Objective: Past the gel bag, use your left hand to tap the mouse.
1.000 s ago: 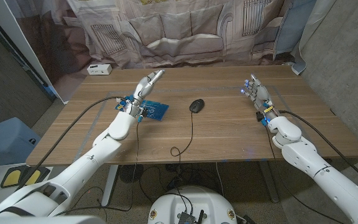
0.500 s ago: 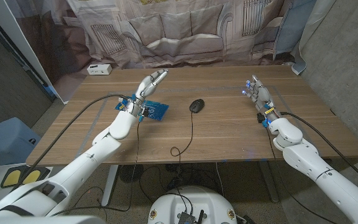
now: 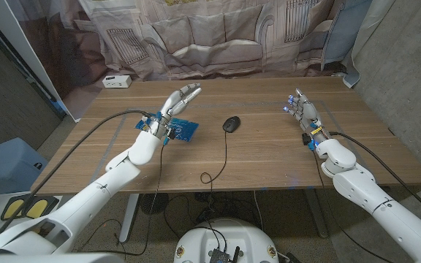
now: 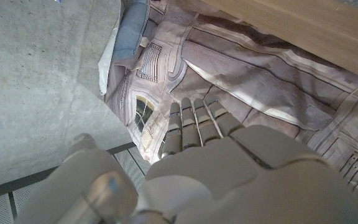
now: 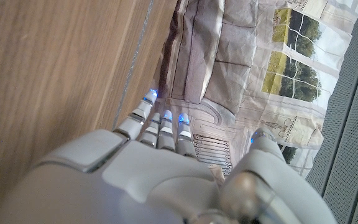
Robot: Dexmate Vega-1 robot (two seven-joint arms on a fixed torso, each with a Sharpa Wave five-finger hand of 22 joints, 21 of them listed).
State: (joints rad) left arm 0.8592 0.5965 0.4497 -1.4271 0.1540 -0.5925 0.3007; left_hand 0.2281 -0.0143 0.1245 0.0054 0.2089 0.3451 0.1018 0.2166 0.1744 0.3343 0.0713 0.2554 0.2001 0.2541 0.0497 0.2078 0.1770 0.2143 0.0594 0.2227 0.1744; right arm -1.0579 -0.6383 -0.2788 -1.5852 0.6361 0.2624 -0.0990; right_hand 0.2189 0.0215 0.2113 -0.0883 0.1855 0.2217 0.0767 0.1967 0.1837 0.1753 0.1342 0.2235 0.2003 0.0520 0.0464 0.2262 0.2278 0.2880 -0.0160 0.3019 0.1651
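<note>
My left hand (image 3: 175,104) is raised off the table (image 3: 269,157) above the blue gel bag (image 3: 180,129), fingers straight and close together, holding nothing, tips aimed toward the far edge; the left wrist view shows the same stretched fingers. The black mouse (image 3: 231,123) sits mid-table, to the right of the bag and apart from it, its cable (image 3: 223,157) running back toward my edge. My right hand (image 3: 303,111) is on the table's right side, fingers extended, empty.
</note>
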